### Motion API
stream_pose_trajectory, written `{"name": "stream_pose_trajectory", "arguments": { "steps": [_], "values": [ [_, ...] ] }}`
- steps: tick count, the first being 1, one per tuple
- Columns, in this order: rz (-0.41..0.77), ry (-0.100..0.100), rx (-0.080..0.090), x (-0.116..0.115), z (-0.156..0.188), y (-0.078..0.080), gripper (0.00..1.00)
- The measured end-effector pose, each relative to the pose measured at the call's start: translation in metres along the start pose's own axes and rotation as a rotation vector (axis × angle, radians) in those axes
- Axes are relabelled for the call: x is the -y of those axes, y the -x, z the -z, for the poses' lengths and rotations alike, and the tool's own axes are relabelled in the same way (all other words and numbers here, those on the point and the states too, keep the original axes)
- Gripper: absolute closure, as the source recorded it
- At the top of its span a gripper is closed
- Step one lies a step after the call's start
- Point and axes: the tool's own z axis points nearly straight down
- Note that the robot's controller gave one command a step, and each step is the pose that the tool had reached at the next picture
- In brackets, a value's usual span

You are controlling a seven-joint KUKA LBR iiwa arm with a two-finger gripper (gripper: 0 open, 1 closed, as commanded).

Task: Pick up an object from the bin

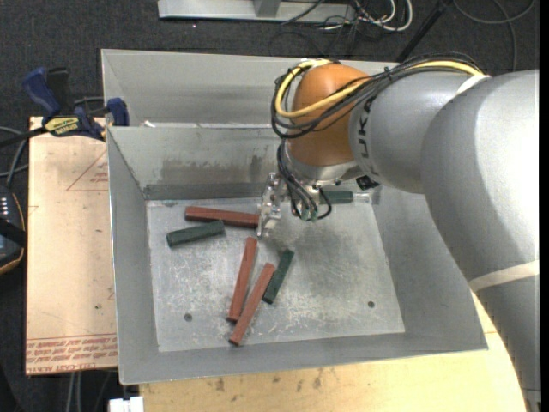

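My gripper (268, 217) hangs low over the back middle of the bin, under the orange wrist cover. Its tip is at the right end of a red-brown stick (220, 215) that lies almost level along the back of the floor. Just below that stick rests a short dark green stick (196, 234). In front of the gripper lie two long red-brown sticks (244, 275) (254, 305), side by side and slanted, with another dark green stick (279, 276) at their right. I see nothing held in the gripper.
A further dark green stick (340, 197) lies at the back right, partly under the wrist. The big grey arm covers the bin's right wall and corner. The bin's sloped walls rise on the left and back.
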Motion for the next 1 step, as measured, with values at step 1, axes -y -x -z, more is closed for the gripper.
{"name": "stream_pose_trajectory", "arguments": {
  "steps": [1],
  "values": [
    [0.0,0.0,0.0,0.0,0.0,0.0,1.0]
  ]
}}
